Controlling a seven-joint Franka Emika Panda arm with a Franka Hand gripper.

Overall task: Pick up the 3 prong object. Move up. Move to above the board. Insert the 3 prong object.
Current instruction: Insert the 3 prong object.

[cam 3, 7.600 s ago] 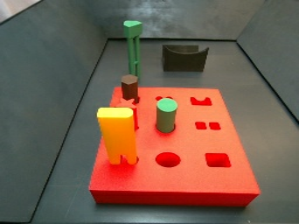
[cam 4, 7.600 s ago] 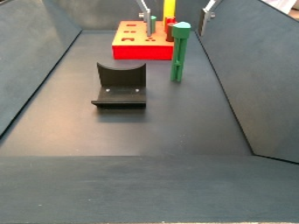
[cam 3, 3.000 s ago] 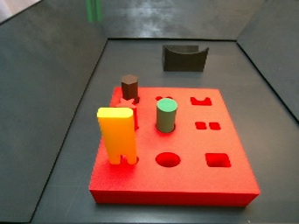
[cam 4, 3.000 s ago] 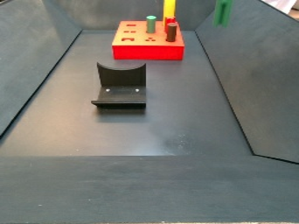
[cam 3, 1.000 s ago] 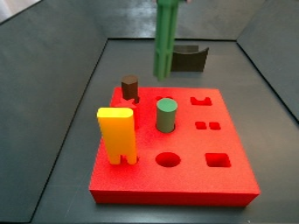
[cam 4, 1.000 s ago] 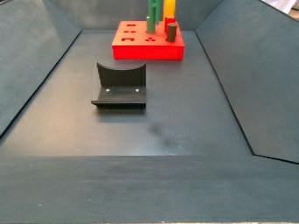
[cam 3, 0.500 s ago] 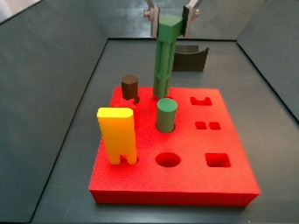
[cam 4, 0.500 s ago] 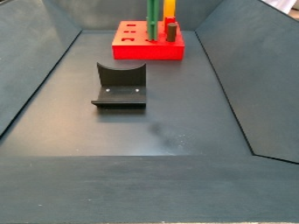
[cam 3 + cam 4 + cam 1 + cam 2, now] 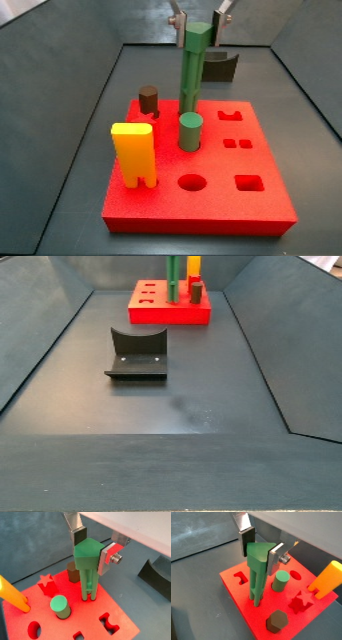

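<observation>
The 3 prong object (image 9: 191, 75), a tall green post with a triangular top, stands upright on the board (image 9: 214, 160) with its legs down at the red surface. It shows in both wrist views (image 9: 87, 572) (image 9: 256, 577) and in a side view (image 9: 174, 276). My gripper (image 9: 197, 18) is directly above the board, shut on the post's triangular top, with a finger on each side (image 9: 93, 549) (image 9: 261, 549). The board also shows in the other views (image 9: 87, 614) (image 9: 241, 592) (image 9: 167, 316). The leg tips are hidden in the board.
On the board stand a yellow block (image 9: 134, 155), a short green cylinder (image 9: 190, 132) just in front of the post, a brown peg (image 9: 147, 100) and a red star (image 9: 45, 584). The dark fixture (image 9: 136, 353) stands on the floor beyond the board. Grey walls enclose the floor.
The post and my gripper have come down a little onto the board. Earlier the post hung higher, with the gripper out of view above it.
</observation>
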